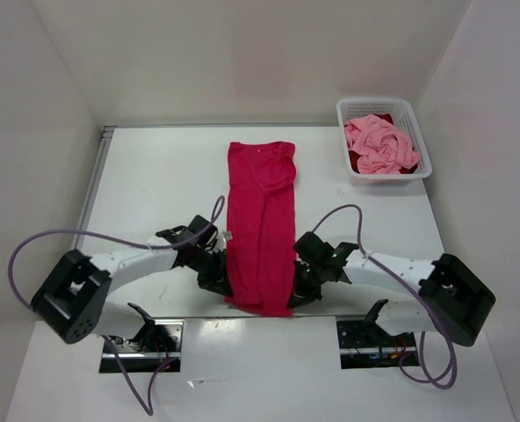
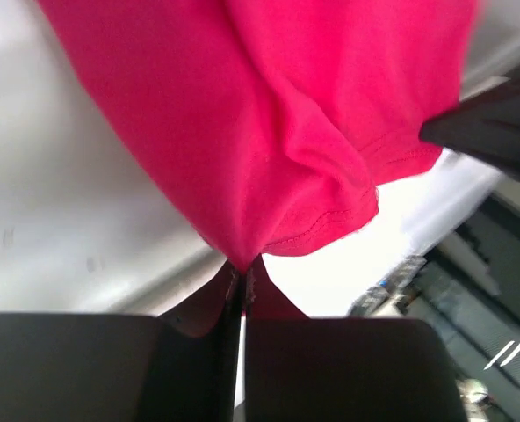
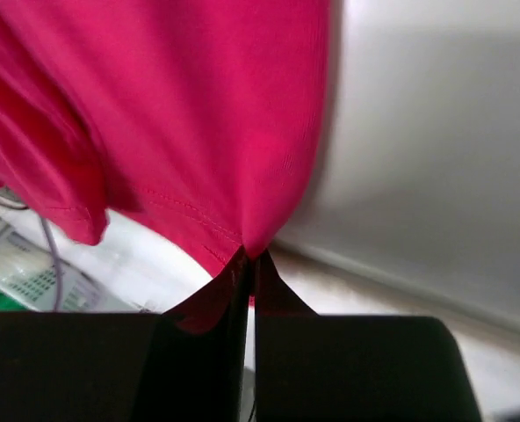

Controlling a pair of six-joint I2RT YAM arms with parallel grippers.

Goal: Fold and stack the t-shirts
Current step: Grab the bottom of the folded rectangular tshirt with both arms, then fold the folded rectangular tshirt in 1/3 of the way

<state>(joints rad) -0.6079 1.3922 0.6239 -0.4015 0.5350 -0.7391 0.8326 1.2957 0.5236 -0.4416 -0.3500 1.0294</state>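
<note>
A bright magenta-red t-shirt (image 1: 260,224) lies in a long narrow strip down the middle of the table, its hem at the near edge. My left gripper (image 1: 225,283) is shut on the hem's left corner, pinching the cloth (image 2: 269,132) between its fingertips. On the hem's right corner my right gripper (image 1: 297,286) is shut the same way, with the cloth (image 3: 181,114) bunched into its jaws. A light pink t-shirt (image 1: 380,145) sits crumpled in the basket over a dark crimson one (image 1: 355,162), of which only a sliver shows.
A white lattice basket (image 1: 381,107) stands at the back right of the table. A metal rail (image 1: 93,189) runs along the table's left edge. Purple cables (image 1: 75,236) loop over both arms. White walls close in the back and sides.
</note>
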